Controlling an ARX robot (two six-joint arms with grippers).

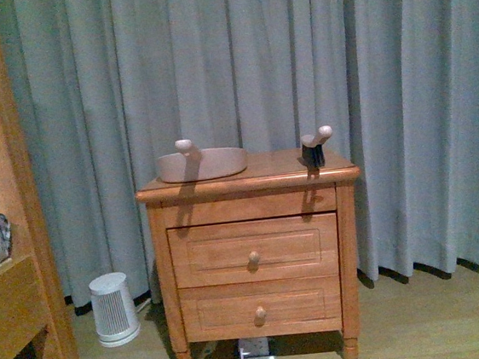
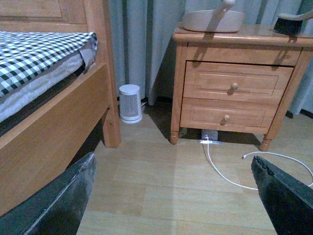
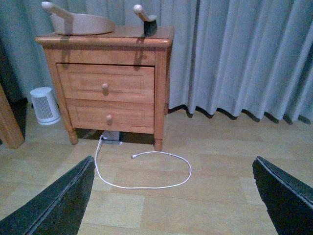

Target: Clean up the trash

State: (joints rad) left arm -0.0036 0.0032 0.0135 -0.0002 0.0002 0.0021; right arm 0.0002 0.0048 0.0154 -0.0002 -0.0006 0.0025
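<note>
Both black claws, left (image 2: 173, 164) and right (image 3: 173, 164), gape wide, gripping nothing. Just beyond the right one a white cable (image 3: 137, 187) loops on the pale wooden floor (image 3: 220, 161). Further off, an orange wooden bedside table (image 3: 105, 105) carries a beige plastic dustpan (image 3: 83, 24) and a dark-bristled brush (image 3: 149, 24). Where the trash lies, I cannot tell.

**— What stands ahead of you?**
— A nightstand (image 1: 253, 229), with a curtain (image 1: 235, 51) close behind it. On its top, a dustpan (image 1: 204, 163) lies to the left and a brush (image 1: 314, 150) to the right, well apart.

**— And on the floor?**
— A heater (image 1: 114, 308) sits just left of the nightstand. A power strip (image 1: 254, 347) lies under it, and a cable (image 3: 146, 187) loops over the floor nearer to me. The bed (image 2: 44, 112) is at my far left.
</note>
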